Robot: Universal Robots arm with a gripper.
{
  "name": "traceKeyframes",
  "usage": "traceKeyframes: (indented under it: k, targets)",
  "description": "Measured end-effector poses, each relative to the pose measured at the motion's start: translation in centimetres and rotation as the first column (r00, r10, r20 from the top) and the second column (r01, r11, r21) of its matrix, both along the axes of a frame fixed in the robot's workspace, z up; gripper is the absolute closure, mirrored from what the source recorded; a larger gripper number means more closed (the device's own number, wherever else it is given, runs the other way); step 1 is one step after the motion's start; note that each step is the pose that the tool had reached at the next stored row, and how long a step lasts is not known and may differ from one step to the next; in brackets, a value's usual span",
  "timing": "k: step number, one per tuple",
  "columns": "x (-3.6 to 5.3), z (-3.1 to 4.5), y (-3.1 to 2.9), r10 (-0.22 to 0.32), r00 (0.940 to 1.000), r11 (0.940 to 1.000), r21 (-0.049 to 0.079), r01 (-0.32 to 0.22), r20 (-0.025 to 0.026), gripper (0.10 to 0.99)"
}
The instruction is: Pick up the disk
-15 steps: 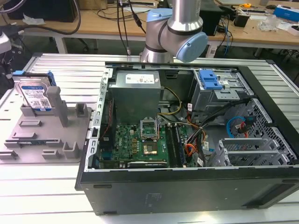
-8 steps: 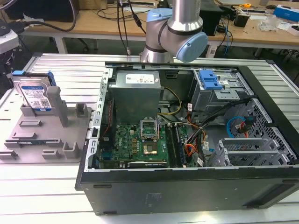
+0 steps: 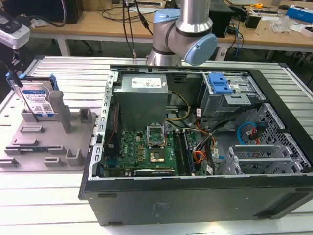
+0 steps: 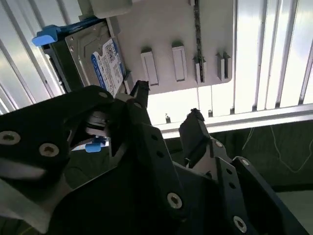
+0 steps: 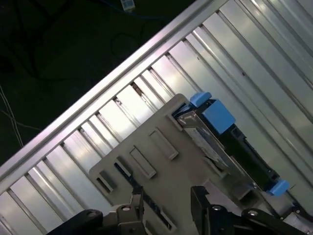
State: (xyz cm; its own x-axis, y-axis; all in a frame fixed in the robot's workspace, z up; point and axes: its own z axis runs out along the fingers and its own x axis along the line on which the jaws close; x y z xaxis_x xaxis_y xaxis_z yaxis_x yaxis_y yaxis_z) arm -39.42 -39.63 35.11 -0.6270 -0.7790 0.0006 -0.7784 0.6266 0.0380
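My gripper (image 4: pixel 167 103) hangs with its two black fingers (image 4: pixel 139 93) spread apart and nothing clamped between them. Through the gap I see a flat grey plastic fixture plate (image 4: pixel 171 29) with small raised slot blocks.

The disk (image 4: pixel 93 54) is a flat rectangular silver-grey metal hard drive with a white-and-blue barcode label (image 4: pixel 110 66) on its face and blue plastic rails (image 4: pixel 46 38) along its edges. It stands on edge in that plate. In the second wrist view it lies outside my jaws, past the outer side of one finger. That finger's tip comes near the corner of the label, and I cannot tell whether the two touch. In the first wrist view I see the drive nearly edge-on. It is again off to the side of one fingertip, not in the gap, and my tips sit over the bare plate.

In the exterior view the drive stands upright at the far corner of the plate, label facing the camera. The plate rests on a ribbed aluminium table (image 3: pixel 49 205), on the exterior view's left of an open black computer case (image 3: pixel 195 196). The case lies on its side and is well apart from the drive. Inside it are a big grey power-supply box (image 3: pixel 144 98), a green motherboard (image 3: pixel 142 149) and a blue plastic caddy (image 3: pixel 219 83). My silver-and-blue arm (image 3: pixel 183 29) rises behind the case.
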Motion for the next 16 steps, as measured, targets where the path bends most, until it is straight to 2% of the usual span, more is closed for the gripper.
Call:
traceKeyframes:
  k: [2, 3, 4, 7, 8, 11, 14, 16]
  targets:
    - [0.0, 0.0, 0.01, 0.049, 0.9988, 0.9988, -0.004, -0.049, -0.0002, 0.424]
    - [-0.01, 0.01, 0.01, 0.06, 0.9982, 0.9982, -0.011, -0.06, -0.0001, 0.424]
    - [-0.01, 0.0, 0.0, 0.066, 0.9978, 0.9977, -0.014, -0.066, 0.0021, 0.424]
    - [0.01, -0.01, 0.0, 0.102, 0.9947, 0.9946, -0.018, -0.102, 0.0064, 0.424]
    - [0.0, -0.01, 0.0, 0.13, 0.9914, 0.9913, -0.018, -0.13, 0.0074, 0.424]
    - [0.0, -0.02, 0.0, 0.208, 0.9781, 0.978, -0.019, -0.208, 0.0084, 0.424]
    - [0.0, -0.05, 0.0, 0.325, 0.9457, 0.9457, -0.019, -0.324, 0.0108, 0.424]
    - [0.0, -0.05, 0.0, 0.358, 0.9336, 0.9336, -0.02, -0.358, 0.0114, 0.424]
